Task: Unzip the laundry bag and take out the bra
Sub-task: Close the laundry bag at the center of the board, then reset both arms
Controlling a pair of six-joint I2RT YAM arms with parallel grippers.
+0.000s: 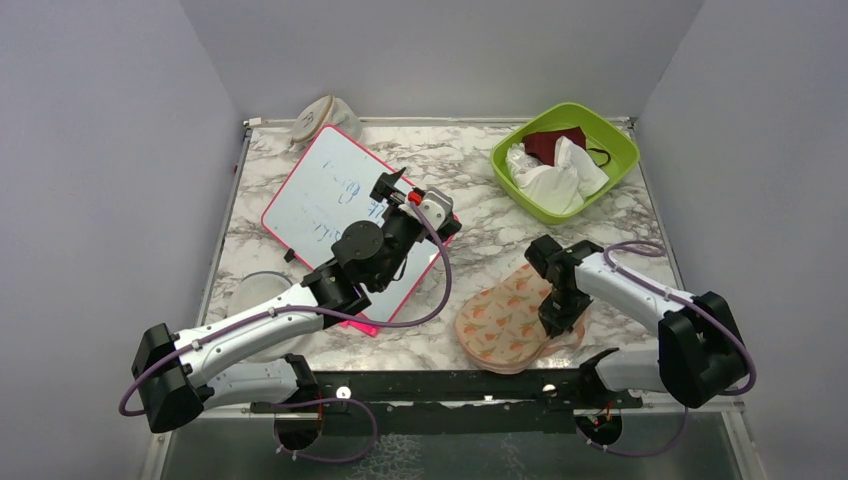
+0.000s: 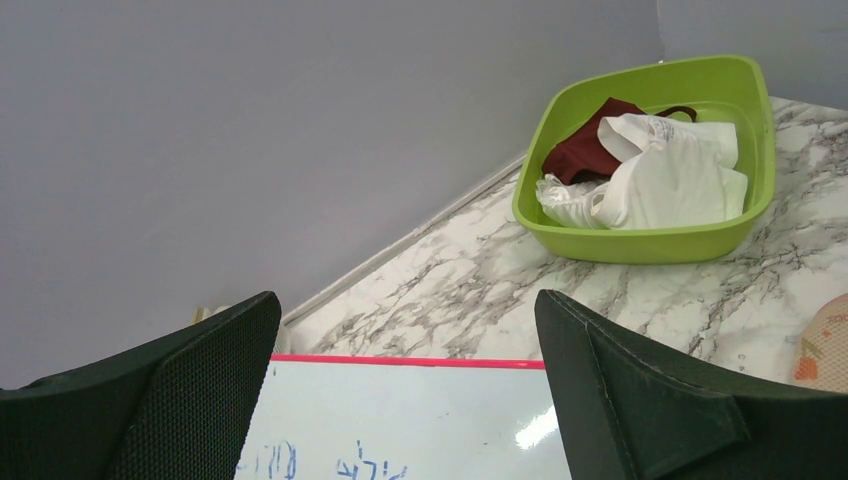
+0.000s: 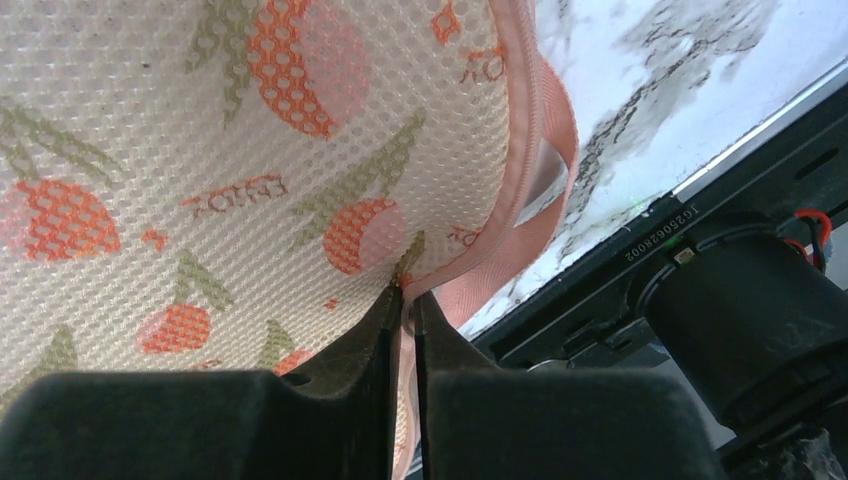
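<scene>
The peach laundry bag (image 1: 505,320) with orange-red and green prints lies flat at the table's front right. My right gripper (image 1: 562,315) is at its right edge. In the right wrist view the bag (image 3: 200,150) fills the left part of the frame, and my right gripper (image 3: 407,292) is shut on its pink zip edging (image 3: 545,150). White cloth lies in the green bin (image 1: 520,195) at the back right beside a maroon mask (image 1: 552,143). It also shows in the left wrist view (image 2: 670,180). My left gripper (image 1: 415,200) is open and empty above the whiteboard (image 1: 330,200).
The pink-framed whiteboard (image 2: 400,420) lies tilted at the centre left. A beige rounded fabric thing (image 1: 315,118) sits at the back left corner. A clear round lid (image 1: 255,295) lies at the front left. A black rail (image 1: 450,385) runs along the front edge. Grey walls enclose the table.
</scene>
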